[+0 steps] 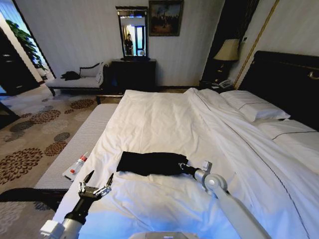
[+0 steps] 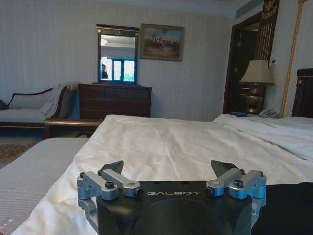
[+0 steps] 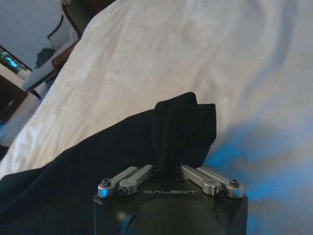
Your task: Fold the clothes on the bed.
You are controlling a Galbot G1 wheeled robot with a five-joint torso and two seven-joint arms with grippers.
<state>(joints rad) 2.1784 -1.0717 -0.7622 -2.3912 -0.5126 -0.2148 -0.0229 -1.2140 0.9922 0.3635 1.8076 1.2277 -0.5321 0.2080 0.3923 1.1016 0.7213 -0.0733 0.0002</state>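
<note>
T-shirt [image 1: 149, 163]: black, folded into a long narrow bundle, lying crosswise on the white duvet near the foot of the bed [image 1: 164, 119]; any lettering is out of sight in the folds
Right gripper [image 1: 183, 166]: at the right-hand end of the bundle, fingers pinched together on a raised fold of the black cloth; from the wrist camera the fingertips themselves are buried in the fabric [image 3: 183, 129], so only the metal linkages show
Left gripper [image 1: 99, 179]: over the near left edge of the duvet, just short of the shirt's left end, fingers [image 2: 113, 168] spread wide with nothing between them
Shirt's near side: partly covered by the right arm and cut off at the edge of the left wrist picture, where only a dark corner [image 2: 286, 208] shows
Bench [image 1: 75, 149]: pale, beside the bed, with a small white and red tube [image 1: 76, 167] on it; its label is too small to read
Pillows [image 1: 254, 105]: white, against the dark headboard [image 1: 284, 79]
</note>
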